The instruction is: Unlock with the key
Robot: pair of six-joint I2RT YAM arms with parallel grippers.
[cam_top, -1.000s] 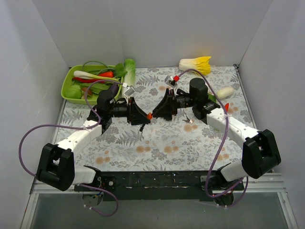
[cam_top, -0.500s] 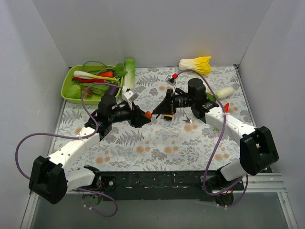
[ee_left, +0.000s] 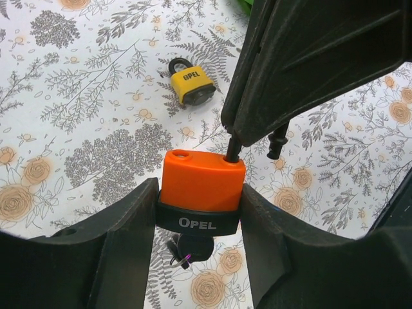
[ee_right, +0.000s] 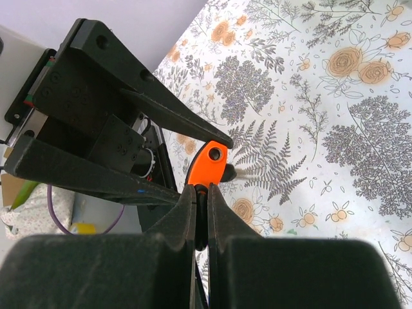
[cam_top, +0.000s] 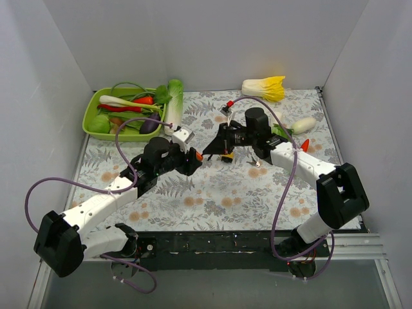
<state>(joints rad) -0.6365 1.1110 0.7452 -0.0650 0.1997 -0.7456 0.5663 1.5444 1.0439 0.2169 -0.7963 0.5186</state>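
Note:
An orange padlock (ee_left: 201, 187) marked OPEL is clamped by its body between the fingers of my left gripper (ee_left: 199, 201). A black key (ee_left: 192, 248) sticks out of its underside. My right gripper (ee_right: 201, 193) is shut on the lock's black shackle (ee_right: 201, 215). One shackle leg enters the orange body. The other end (ee_left: 277, 140) hangs free beside it, and a hole (ee_left: 182, 154) on top stands empty. In the top view the two grippers meet at the padlock (cam_top: 199, 155) above the middle of the table.
A yellow padlock (ee_left: 191, 87) lies on the floral cloth just beyond. Loose keys (cam_top: 253, 162) lie near the right arm. A green tray (cam_top: 90, 119) of vegetables stands back left, a cabbage (cam_top: 265, 87) back right, a white radish (cam_top: 304, 124) at right.
My right gripper has shut on the shackle. The left arm has stretched forward and both grippers have shifted slightly down with the padlock.

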